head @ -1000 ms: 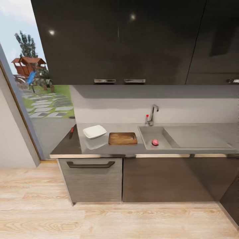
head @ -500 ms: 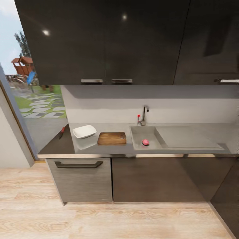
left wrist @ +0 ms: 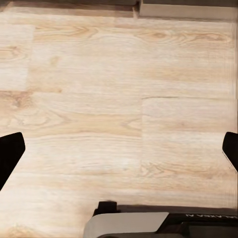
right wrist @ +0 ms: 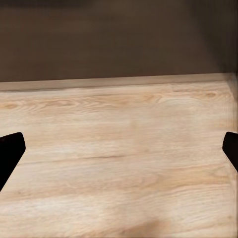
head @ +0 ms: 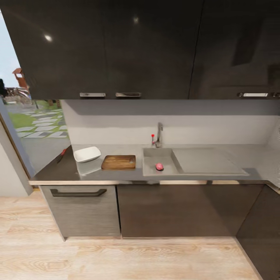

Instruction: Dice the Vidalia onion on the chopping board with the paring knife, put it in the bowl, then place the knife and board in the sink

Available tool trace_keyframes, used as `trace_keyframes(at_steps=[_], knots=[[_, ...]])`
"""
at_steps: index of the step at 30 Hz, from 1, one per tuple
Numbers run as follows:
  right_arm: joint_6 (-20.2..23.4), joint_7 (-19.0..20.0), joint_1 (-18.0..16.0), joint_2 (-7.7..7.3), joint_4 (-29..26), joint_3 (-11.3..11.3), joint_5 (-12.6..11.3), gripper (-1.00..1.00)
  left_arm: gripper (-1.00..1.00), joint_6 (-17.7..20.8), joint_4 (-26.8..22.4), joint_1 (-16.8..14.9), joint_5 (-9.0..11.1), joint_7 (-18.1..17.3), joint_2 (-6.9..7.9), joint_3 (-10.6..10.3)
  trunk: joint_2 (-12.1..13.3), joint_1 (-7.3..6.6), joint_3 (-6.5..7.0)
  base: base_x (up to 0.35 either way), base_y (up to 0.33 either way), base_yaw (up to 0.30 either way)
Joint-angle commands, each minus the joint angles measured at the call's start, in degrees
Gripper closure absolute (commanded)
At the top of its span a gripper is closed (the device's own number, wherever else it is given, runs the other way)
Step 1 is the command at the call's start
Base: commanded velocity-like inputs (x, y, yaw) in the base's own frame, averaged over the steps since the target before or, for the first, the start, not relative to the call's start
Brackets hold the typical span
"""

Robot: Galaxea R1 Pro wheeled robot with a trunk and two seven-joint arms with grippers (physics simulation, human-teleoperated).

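Observation:
The pinkish Vidalia onion [head: 159, 166] lies in the grey sink [head: 149, 170], below the chrome tap [head: 158, 135] with its red knob. Left of the sink, the brown chopping board [head: 119, 162] rests on the grey countertop [head: 128, 176]. The white bowl [head: 87, 154] stands just left of the board. The paring knife [head: 61, 154], red-handled, lies at the countertop's far left end. My left gripper [left wrist: 119, 151] is open over wooden floor, its dark fingertips [left wrist: 10, 153] far apart. My right gripper [right wrist: 119, 151] is likewise open over the floor, facing a dark cabinet base.
Dark glossy wall cabinets [head: 116, 46] hang above the counter. Below it are dark cabinet fronts and a grey front with a long dark handle [head: 77, 192]. A tall window [head: 23, 120] is at the left. Light wooden floor [head: 116, 256] stretches before the cabinets.
The whole head view has shifted left: counter, sink and cabinets slid leftward, showing more of the right cabinets. That is camera motion; the things on the counter kept their places.

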Motion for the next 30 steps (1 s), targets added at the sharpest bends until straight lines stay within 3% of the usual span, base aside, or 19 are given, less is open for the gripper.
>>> trace_keyframes(at_steps=[1,19,30], knots=[[-0.13,0.54,-0.03,0.08,-0.06,-0.38,0.2,-1.0,-1.0,-0.16,0.02,-0.01,0.1,0.01,-0.03,0.12,-0.06,0.01,-0.07,0.0,-0.307,0.0],[-0.15,0.54,-0.03,0.16,-0.05,-0.38,0.2,-1.0,-1.0,-0.16,-0.01,-0.02,0.1,-0.01,0.02,0.12,-0.06,0.01,-0.07,0.0,-0.295,0.0],[-0.21,0.54,-0.04,0.16,-0.05,-0.33,0.21,-1.0,-1.0,-0.08,0.03,0.0,0.13,-0.01,0.05,0.23,-0.06,0.01,-0.07,0.0,-0.053,0.0]])
